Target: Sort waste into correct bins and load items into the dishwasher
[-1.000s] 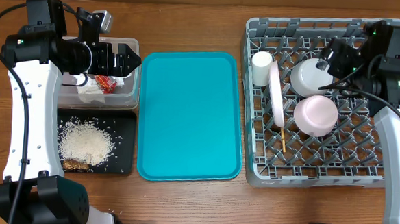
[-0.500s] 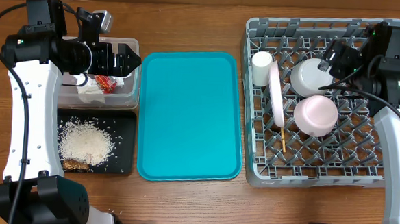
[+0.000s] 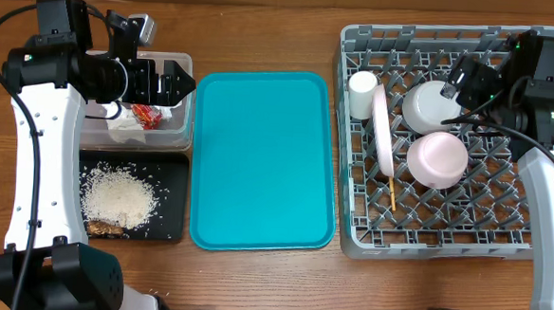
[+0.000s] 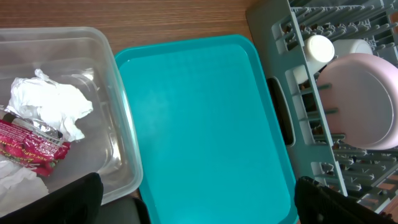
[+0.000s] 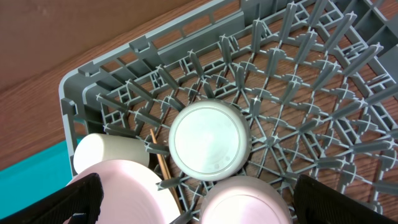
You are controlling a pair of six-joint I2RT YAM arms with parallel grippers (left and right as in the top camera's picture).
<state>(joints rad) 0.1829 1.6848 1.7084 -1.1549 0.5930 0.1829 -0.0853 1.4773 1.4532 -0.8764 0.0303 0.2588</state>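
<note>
My left gripper (image 3: 172,81) hangs open and empty over the clear tub (image 3: 182,122), which holds crumpled white napkins (image 4: 50,102) and a red wrapper (image 4: 31,143). White rice (image 3: 118,201) and brown scraps (image 3: 105,228) lie in the black tray (image 3: 173,173). In the grey dish rack (image 3: 349,239) the pink plate (image 3: 383,132) stands on edge beside a white cup (image 3: 362,93). A white bowl (image 5: 209,140) and a pink bowl (image 5: 245,202) sit upside down there, and a chopstick (image 3: 390,192) lies in the lattice. My right gripper (image 3: 463,77) is open above the white bowl.
A bare teal serving tray (image 3: 265,159) lies between the bins and the rack. The left arm's white links run down the table's left side, and the right arm's down the right side past the rack.
</note>
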